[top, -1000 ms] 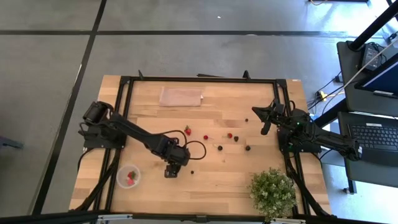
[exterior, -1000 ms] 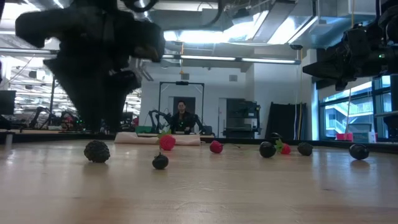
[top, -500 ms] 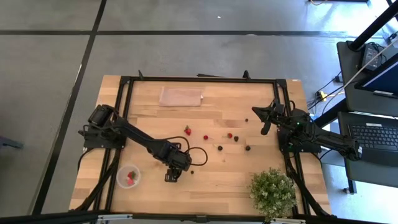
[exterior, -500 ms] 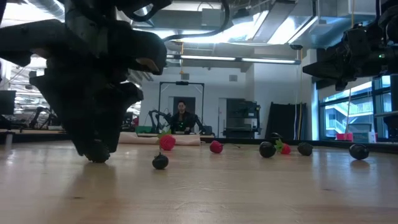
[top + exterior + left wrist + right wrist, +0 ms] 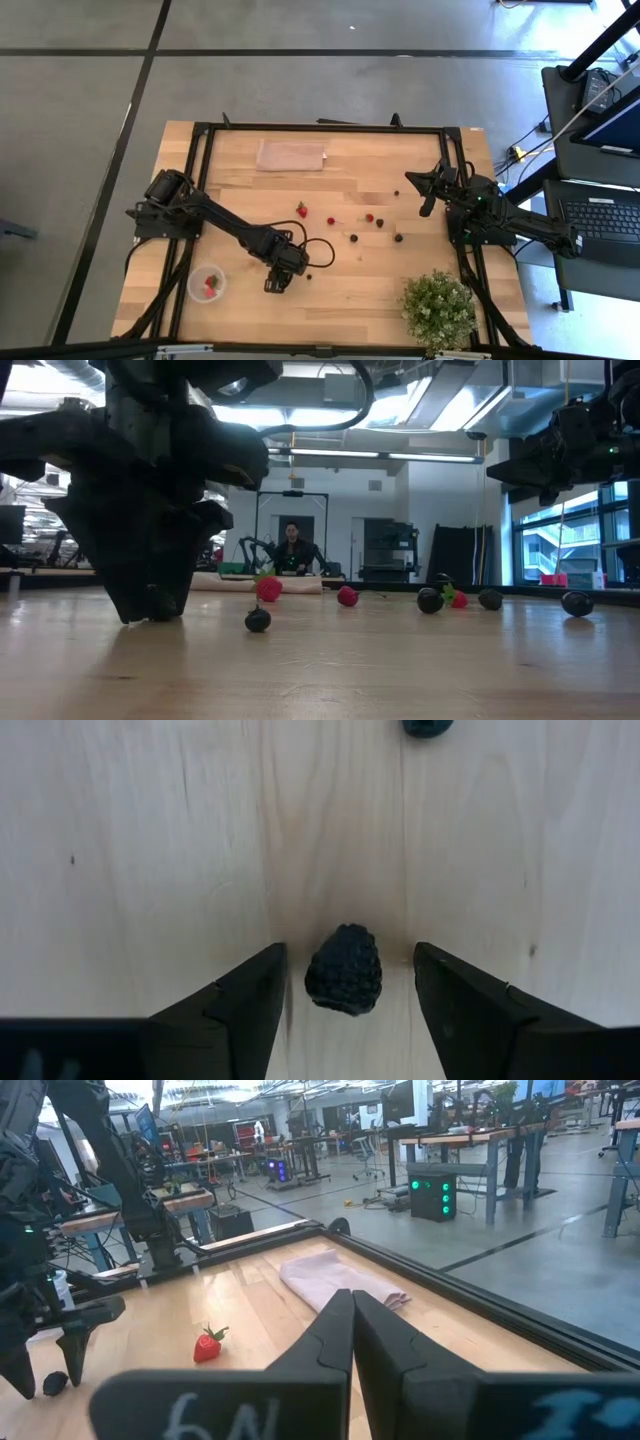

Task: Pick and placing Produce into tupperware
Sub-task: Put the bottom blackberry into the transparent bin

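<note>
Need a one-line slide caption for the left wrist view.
Left gripper open, straddling a blackberry on the wooden table, fingers not yet touching it.

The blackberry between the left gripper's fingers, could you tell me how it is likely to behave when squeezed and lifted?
The blackberry looks small and bumpy, so it is probably light and grips well. Its rounded shape suggests it could roll if the left gripper nudges it off-centre. The fingers stand on either side of it, not yet touching.

Bright overhead light; low view backlit, soft shadows.
</note>
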Robot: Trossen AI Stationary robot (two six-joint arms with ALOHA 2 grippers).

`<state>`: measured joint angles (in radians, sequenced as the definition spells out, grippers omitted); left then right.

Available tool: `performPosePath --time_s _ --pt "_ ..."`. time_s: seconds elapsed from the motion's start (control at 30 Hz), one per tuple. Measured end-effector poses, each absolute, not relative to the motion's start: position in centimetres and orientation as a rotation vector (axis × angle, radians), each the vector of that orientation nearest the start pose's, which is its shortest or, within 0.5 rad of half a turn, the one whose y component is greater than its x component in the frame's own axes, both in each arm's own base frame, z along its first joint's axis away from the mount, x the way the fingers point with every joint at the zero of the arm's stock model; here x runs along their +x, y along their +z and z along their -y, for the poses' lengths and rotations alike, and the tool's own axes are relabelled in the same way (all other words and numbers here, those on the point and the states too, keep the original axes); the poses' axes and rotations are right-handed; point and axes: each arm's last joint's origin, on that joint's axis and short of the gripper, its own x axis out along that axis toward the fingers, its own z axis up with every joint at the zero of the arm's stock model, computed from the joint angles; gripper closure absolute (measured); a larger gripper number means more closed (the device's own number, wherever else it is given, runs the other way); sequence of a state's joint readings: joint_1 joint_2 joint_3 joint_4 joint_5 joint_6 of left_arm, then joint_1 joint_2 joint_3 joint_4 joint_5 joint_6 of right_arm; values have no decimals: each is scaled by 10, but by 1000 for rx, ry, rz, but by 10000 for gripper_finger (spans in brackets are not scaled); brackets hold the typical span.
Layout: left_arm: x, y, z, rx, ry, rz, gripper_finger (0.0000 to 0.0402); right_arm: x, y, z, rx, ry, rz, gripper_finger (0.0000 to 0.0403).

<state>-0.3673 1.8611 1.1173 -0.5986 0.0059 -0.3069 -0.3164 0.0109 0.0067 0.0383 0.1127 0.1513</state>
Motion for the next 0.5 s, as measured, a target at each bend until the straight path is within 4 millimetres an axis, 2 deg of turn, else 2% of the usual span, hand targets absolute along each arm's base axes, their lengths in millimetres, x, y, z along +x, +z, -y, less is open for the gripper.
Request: performPosePath --time_s 0.2,0.5 --pt "316 140 122 -14 -106 -1356 195 92 169 33 144 -425 67 389" --pt "316 139 121 -12 -97 -1359 256 92 169 33 143 -426 67 389"
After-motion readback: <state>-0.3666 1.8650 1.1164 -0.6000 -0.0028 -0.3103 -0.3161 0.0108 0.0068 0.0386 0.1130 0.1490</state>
